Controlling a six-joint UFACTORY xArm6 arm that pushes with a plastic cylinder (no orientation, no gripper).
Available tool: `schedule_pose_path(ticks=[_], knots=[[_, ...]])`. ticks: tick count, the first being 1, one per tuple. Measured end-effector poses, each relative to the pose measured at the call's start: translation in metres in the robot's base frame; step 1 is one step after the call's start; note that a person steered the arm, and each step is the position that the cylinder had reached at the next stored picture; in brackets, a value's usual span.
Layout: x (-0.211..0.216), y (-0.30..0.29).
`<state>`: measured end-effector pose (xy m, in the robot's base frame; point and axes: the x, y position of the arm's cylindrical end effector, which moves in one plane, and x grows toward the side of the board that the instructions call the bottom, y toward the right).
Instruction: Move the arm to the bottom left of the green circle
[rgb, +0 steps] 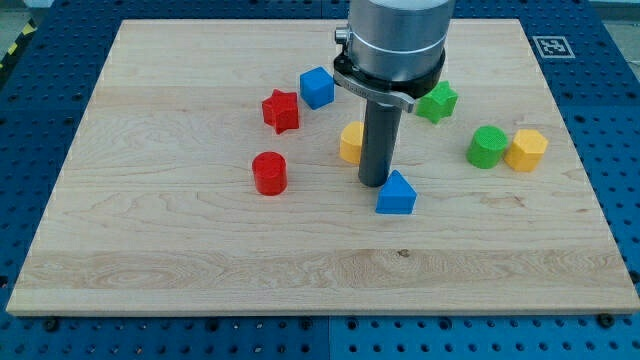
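Observation:
The green circle (487, 146) stands at the view's right, touching a yellow hexagon (526, 150) on its right. My tip (374, 183) is down on the board, well to the left of the green circle and slightly lower. It sits just above-left of a blue triangular block (396, 194) and right beside a yellow block (351, 143), which the rod partly hides.
A green star (437, 102) lies up and right of the rod. A blue cube (316, 87), a red star (281, 111) and a red cylinder (269, 173) lie to the left. The wooden board (150, 250) ends in blue surround.

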<state>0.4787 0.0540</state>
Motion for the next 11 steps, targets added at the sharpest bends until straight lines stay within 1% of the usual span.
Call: schedule_pose_path(ticks=[1,2,3,5,8,10,11], knots=[[-0.006,-0.017],[-0.007,-0.054],[-0.010,-0.053],[-0.010,-0.016],[-0.005,0.060],[0.018,0.105],[0.030,0.138]])
